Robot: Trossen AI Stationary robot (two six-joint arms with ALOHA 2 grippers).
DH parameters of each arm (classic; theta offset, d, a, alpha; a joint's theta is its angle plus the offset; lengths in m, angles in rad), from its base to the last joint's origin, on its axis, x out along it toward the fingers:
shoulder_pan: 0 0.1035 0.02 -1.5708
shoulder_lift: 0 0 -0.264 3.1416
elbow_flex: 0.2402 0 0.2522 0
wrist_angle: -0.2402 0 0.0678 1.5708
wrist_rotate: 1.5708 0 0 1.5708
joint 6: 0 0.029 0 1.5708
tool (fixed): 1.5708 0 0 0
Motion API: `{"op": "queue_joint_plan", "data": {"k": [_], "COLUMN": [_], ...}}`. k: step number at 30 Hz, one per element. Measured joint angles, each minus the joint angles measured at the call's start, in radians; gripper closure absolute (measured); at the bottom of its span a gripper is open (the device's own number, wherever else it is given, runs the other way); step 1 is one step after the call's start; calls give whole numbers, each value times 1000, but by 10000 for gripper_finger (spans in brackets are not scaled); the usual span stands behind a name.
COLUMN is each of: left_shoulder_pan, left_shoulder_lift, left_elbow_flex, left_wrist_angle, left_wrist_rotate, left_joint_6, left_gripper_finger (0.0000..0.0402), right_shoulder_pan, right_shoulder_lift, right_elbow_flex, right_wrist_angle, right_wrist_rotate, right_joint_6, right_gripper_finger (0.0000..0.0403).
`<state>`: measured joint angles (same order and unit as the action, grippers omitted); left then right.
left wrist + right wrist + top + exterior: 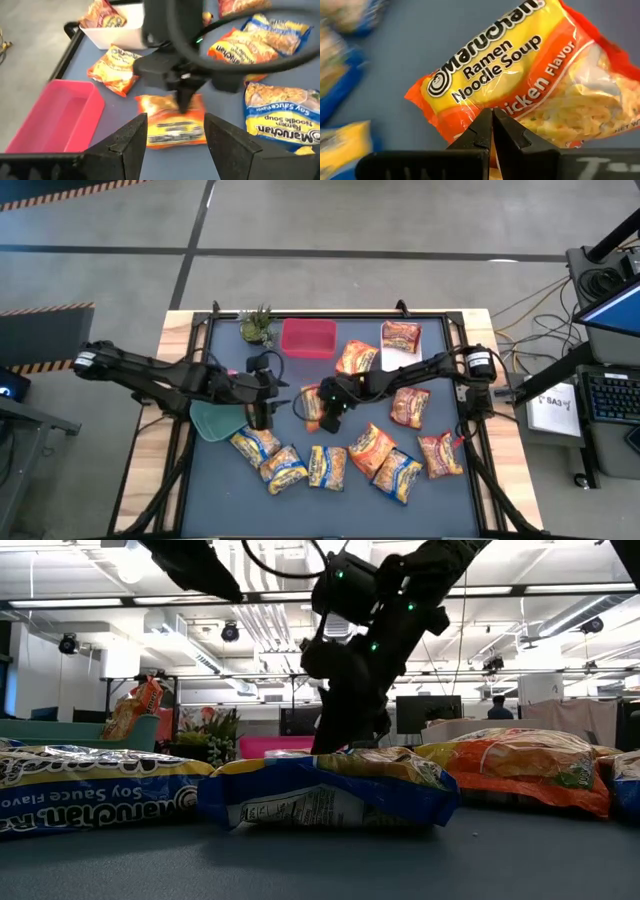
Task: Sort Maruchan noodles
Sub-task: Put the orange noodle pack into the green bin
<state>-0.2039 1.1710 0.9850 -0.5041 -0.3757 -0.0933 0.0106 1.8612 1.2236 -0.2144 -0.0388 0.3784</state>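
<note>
The right end effector (492, 131) is right down on an orange chicken-flavor packet (530, 80) near the middle of the worktop (225, 480), and its fingers look pressed together tip to tip over the packet's edge. Can't honestly tell if any plastic is pinched between them or if they're just closed on top of it. In the left wrist view, the same orange packet (172, 122) lies flat on the dark surface with the right arm's tip coming down onto it.

The left end effector (172, 137) sits just beside that packet on its left, jaws partly open and holding nothing, pointed straight at it.

Around them: a pink bin (308, 338) at the back of the worktop, a white bin (402, 345) to its right with an orange packet in it, and a small green plant (257, 326) in the back left corner. A teal bin (215, 418) is under the left arm. A row of yellow-and-blue soy sauce packets (327, 466) runs along the front, and more orange and red ones (410, 406) lie on the right side.
</note>
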Motion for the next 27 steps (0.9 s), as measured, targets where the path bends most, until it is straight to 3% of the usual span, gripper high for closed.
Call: {"op": "queue_joint_plan", "data": {"k": [13,20,27], "left_shoulder_pan": [0,0,18], "left_shoulder_lift": [229,340,425], "left_elbow_flex": [-1,-16,-91], "left_wrist_angle": [77,203,424], "left_wrist_rotate": [197,231,230], "left_joint_6": [3,67,111], "left_gripper_finger": [224,224,232], "right_shoulder_pan": [52,55,55], "right_shoulder_lift": [-209,-346,-365], "right_elbow_flex": [-47,-270,-408], "right_wrist_angle": [-135,35,206], "right_wrist_rotate": [37,41,41], "right_joint_6": [5,95,186], "right_gripper_finger": [394,394,394]}}
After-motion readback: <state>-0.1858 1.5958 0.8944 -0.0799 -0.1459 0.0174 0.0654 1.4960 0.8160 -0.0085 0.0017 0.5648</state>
